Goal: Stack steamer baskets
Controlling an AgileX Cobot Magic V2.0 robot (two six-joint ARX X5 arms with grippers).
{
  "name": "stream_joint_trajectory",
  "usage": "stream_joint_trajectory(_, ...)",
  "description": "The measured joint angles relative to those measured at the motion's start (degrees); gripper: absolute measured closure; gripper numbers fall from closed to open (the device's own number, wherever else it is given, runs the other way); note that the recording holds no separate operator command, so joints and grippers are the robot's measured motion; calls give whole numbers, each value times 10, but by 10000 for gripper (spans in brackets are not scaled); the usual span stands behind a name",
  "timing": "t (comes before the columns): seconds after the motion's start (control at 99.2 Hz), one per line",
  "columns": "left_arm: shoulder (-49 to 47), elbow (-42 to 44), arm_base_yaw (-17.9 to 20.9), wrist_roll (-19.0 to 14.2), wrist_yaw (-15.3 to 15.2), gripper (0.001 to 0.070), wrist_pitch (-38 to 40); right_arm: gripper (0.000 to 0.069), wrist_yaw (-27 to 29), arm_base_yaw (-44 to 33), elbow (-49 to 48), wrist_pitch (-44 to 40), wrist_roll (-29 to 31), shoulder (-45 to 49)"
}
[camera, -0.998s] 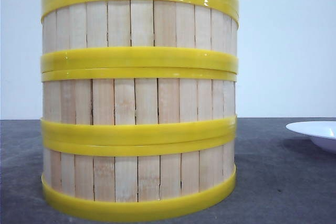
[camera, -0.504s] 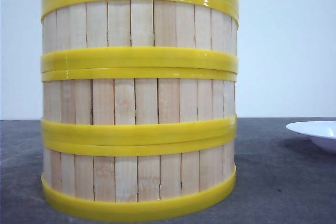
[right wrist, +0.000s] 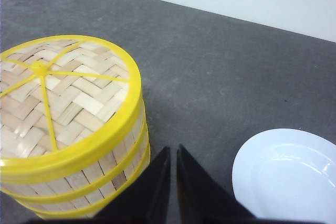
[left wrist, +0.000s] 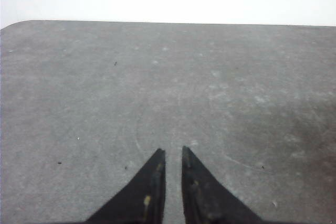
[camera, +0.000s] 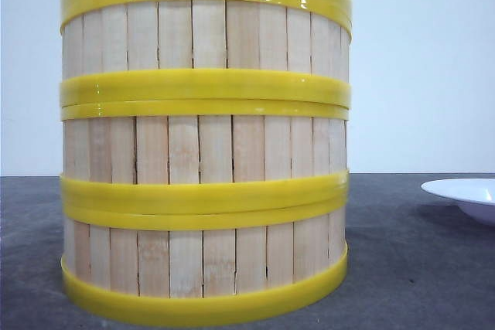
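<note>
Three steamer baskets stand stacked in one column close to the front camera: bottom [camera: 205, 260], middle [camera: 205, 148] and top [camera: 205, 36], rims aligned. In the right wrist view the same stack [right wrist: 113, 169] carries a woven lid with yellow spokes [right wrist: 58, 93]. My right gripper [right wrist: 173, 148] is held back from the stack and the plate, fingers shut with nothing between them. Over bare grey table hangs my left gripper [left wrist: 172, 150], also shut and holding nothing. No basket shows in the left wrist view. Neither gripper appears in the front view.
A white plate [camera: 464, 191] sits on the dark grey table [camera: 418, 268] to the right of the stack; it is also in the right wrist view [right wrist: 289, 177]. The table's far edge and rounded corner [left wrist: 21, 24] meet a white wall.
</note>
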Motion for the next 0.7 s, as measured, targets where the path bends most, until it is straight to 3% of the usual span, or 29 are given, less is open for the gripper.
stream_joint_trajectory(0.212,0,0,0,0,0,679,0,674,16,-6,0,2,-12,0)
stream_joint_trajectory(0.383,0,0,0,0,0,679,0,674,23,-74,0,67,-67,0)
stream_joint_trajectory(0.696,0,0,0,0,0,679,0,674,-125,-327,-34,169,-173,-12)
